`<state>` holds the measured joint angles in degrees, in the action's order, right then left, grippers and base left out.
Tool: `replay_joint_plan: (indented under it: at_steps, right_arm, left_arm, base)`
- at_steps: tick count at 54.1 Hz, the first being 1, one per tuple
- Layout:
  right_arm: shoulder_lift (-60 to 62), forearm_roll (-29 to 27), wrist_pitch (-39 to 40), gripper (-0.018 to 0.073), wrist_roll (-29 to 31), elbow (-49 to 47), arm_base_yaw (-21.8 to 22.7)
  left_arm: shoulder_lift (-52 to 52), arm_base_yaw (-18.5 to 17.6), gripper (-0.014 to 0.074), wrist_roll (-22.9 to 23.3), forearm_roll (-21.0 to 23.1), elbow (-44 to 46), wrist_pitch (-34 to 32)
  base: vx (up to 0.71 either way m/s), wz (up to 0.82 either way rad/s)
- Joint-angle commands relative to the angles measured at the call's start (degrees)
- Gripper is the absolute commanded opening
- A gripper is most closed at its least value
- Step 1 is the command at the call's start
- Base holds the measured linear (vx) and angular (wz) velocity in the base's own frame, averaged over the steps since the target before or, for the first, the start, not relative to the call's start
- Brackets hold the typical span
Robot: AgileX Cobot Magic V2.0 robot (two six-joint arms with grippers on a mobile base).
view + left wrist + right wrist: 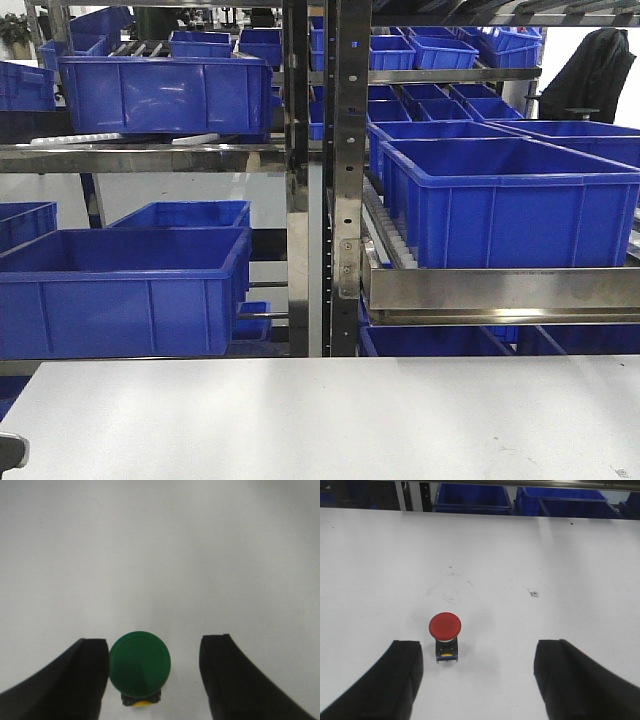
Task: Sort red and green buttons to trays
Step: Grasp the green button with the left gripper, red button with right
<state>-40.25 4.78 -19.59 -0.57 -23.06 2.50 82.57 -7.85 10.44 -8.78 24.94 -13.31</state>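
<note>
- The left gripper (155,642) stands spread wide over the white table (160,555), grasping nothing.
- The green button (140,661) sits upright between its two black fingers (75,680), off-centre. Its cap looks almost to touch the finger at the left of the wrist view, with a clear gap to the other.
- Under the cap, a dark base with a yellow spot peeks out.
- The right gripper (480,647) is likewise released, its fingers far apart.
- The red button (445,625) stands on the table just ahead of the fingertips, in line with the gap. It is near the finger at the left of that view and well apart from the other.
- Beyond the table, blue crates (510,200) sit on metal racks (345,150).
</note>
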Motion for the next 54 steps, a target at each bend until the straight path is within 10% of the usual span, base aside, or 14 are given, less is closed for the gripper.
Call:
replay_joint_plan:
  at_steps: [1,54]
  right_arm:
    - [-0.19,0.23,3.03,0.0536,0.13,-1.74,-0.15]
    - [-0.19,0.07,1.27,0.0532,-0.03,-1.74,-0.15]
  left_arm:
    - [1.42,-0.36,0.0525,0.31,0.15,2.52,-5.73]
    - [18.51,-0.36,0.0506,-1.54,3.19,8.59,-4.98]
  base:
    - [0.00,0.00]
    - [0.00,0.00]
